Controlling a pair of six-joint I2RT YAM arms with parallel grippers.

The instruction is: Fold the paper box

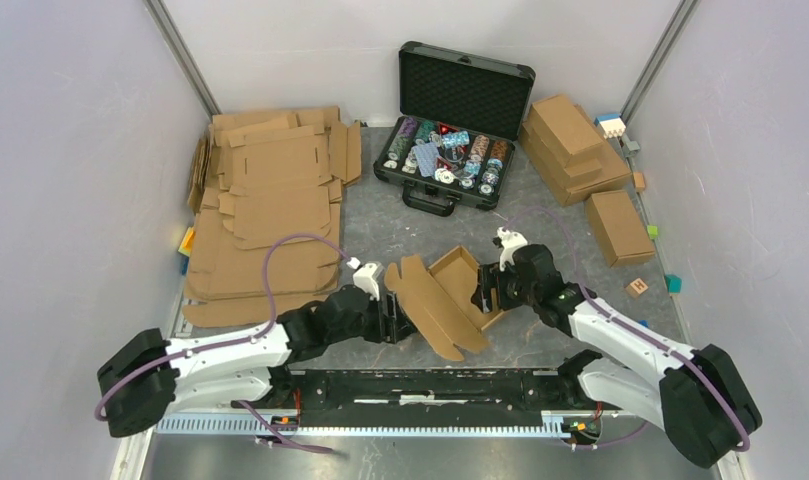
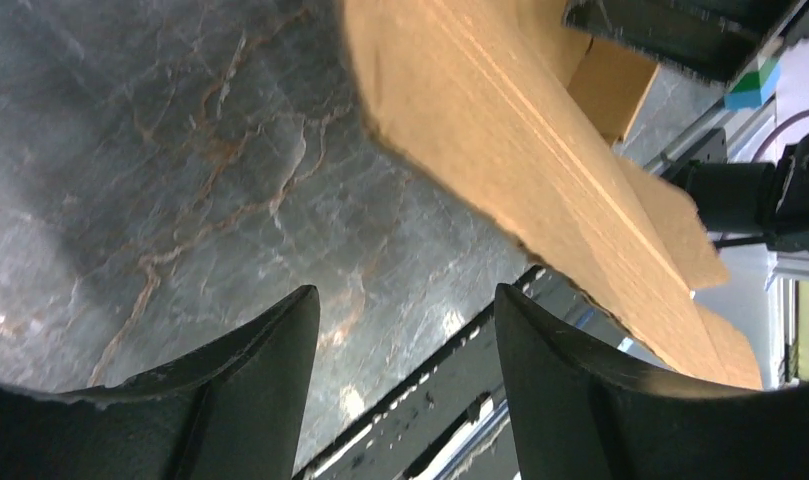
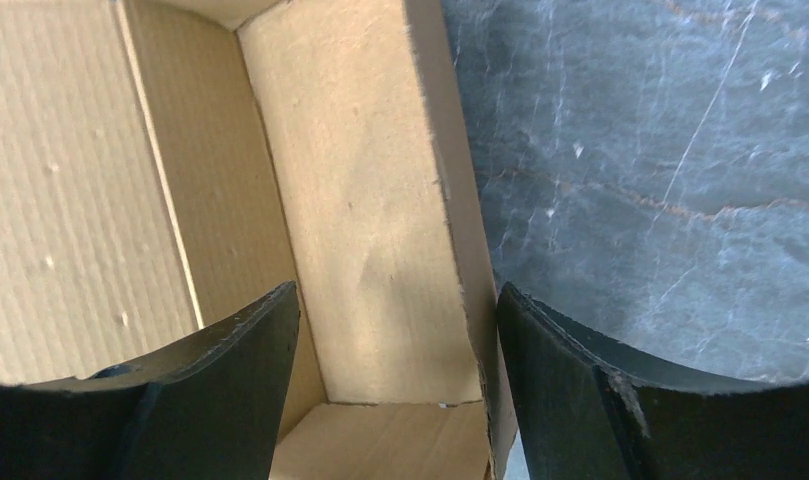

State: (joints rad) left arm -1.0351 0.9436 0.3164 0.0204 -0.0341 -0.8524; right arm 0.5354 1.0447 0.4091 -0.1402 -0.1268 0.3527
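The paper box (image 1: 458, 283) stands half folded mid-table, its tray walls up and its long lid panel (image 1: 430, 310) tilted up to the left. My left gripper (image 1: 395, 312) is open and empty just left of the lid. In the left wrist view it (image 2: 405, 300) hangs over bare table, with the lid panel (image 2: 540, 150) above and to the right, not between the fingers. My right gripper (image 1: 490, 287) is open at the tray's right side. In the right wrist view it (image 3: 395, 295) straddles a side wall (image 3: 380, 200), one finger inside the tray and one outside.
An open black case of chips (image 1: 450, 150) stands at the back. Flat cardboard sheets (image 1: 270, 200) are piled at the left. Folded boxes (image 1: 575, 150) are stacked at the back right, one more box (image 1: 620, 225) nearer. Small coloured blocks (image 1: 637, 287) lie at the right. The arms' mounting rail (image 1: 430, 385) runs along the near edge.
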